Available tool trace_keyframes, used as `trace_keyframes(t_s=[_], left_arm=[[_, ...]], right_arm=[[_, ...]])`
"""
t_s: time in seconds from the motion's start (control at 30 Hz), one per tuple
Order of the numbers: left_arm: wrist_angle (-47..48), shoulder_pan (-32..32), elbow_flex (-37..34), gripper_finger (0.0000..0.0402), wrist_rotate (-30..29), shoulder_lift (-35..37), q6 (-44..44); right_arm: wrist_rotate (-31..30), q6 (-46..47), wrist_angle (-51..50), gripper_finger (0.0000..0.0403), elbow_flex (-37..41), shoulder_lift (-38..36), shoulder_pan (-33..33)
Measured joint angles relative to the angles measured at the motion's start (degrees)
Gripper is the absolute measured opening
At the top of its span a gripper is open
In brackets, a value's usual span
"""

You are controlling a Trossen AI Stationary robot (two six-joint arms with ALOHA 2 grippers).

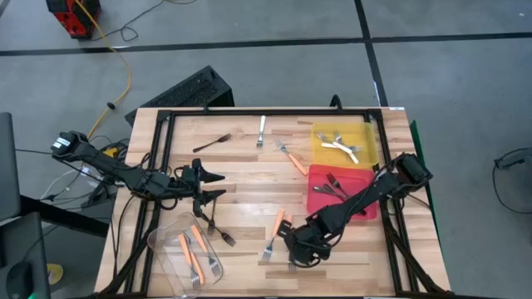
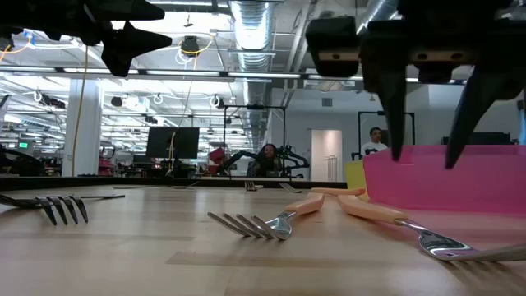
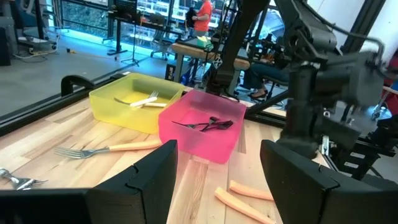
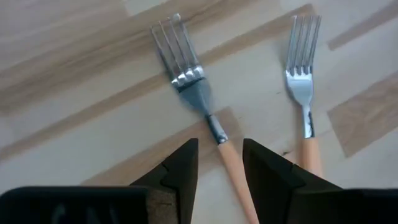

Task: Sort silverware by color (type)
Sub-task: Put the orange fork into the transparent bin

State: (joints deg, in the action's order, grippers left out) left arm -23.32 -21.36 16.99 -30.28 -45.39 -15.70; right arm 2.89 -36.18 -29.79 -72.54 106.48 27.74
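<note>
The wooden table (image 1: 249,166) carries slim forks of three kinds: orange-handled with metal tines, cream-handled with metal tines, and all-dark ones. Some lie loose on the boards, others already sit in containers.

The clear plastic tub (image 1: 184,253), near the table's front left corner, holds about three orange-handled forks (image 1: 194,256). The red tray (image 1: 341,193) on the right side holds a few dark forks (image 1: 331,187), and the yellow tray (image 1: 342,143), touching it on the far side, holds cream-handled forks (image 1: 342,146).

The right gripper (image 1: 291,241) hangs low over the front middle of the table, its fingers partly spread and holding nothing; the wrist view shows them straddling the handle of one orange-handled fork (image 4: 205,118), with a second orange fork (image 4: 303,93) lying just beside it. The left gripper (image 1: 214,187) hovers left of centre above the boards, fingers apart and empty, beyond the tub.

Loose pieces remain: two crossed dark forks (image 1: 218,232) between the left gripper and the tub, another dark fork (image 1: 211,142) near the far edge, a pale fork (image 1: 261,131) farther along that edge, and an orange-handled fork (image 1: 291,155) just left of the yellow tray.
</note>
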Motion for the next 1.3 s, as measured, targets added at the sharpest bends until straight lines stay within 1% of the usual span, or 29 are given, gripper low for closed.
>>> trace_keyframes(t_s=[0.07, 0.17, 0.27, 0.33, 0.4, 0.57, 0.83, 0.93, 1.17, 1.3], left_arm=[[0.18, 0.0, 0.0, 0.0215, -0.02, 0.0, 0.0], [0.24, -0.01, 0.0, 0.0215, -0.02, 0.02, 0.0], [0.49, -0.01, 0.0, 0.0215, -0.02, 0.0, 0.0], [0.48, -0.01, 0.0, 0.0215, -0.04, 0.01, 0.0], [0.49, 0.01, 0.0, 0.0215, -0.04, 0.0, 0.0], [0.67, -0.01, 0.0, 0.0215, -0.07, 0.02, 0.0], [1.2, 0.02, 0.0, 0.0215, -0.1, 0.0, 0.0], [1.38, -0.01, 0.0, 0.0215, -0.13, 0.0, 0.02], [1.66, -0.01, 0.0, 0.0215, -0.13, 0.01, 0.0], [1.67, 0.0, 0.0, 0.0215, -0.12, 0.01, 0.02]], right_arm=[[0.08, -1.4, 2.55, 0.0149, -0.47, 0.42, -0.63], [0.2, -3.06, 1.45, 0.0149, -0.39, 0.81, -1.38], [0.28, -5.48, 3.19, 0.0149, -0.8, 1.59, -2.3], [0.36, -5.91, 2.37, 0.0149, -0.59, 2.15, -2.83], [1.69, -6.39, 1.93, 0.0149, -0.45, 2.84, -2.92], [2.47, -11.53, 1.09, 0.0149, -0.6, 5.88, -3.14], [2.39, -11.9, -2.23, 0.0149, -3.08, 8.87, -3.18], [2.17, -11.91, -2.36, 0.0136, -3.07, 8.91, -3.31], [3.48, -8.41, -3.5, 0.0081, -3.03, 8.98, -4.47], [3.58, -6.48, -3.58, 0.0068, -3.01, 8.98, -5.03]])
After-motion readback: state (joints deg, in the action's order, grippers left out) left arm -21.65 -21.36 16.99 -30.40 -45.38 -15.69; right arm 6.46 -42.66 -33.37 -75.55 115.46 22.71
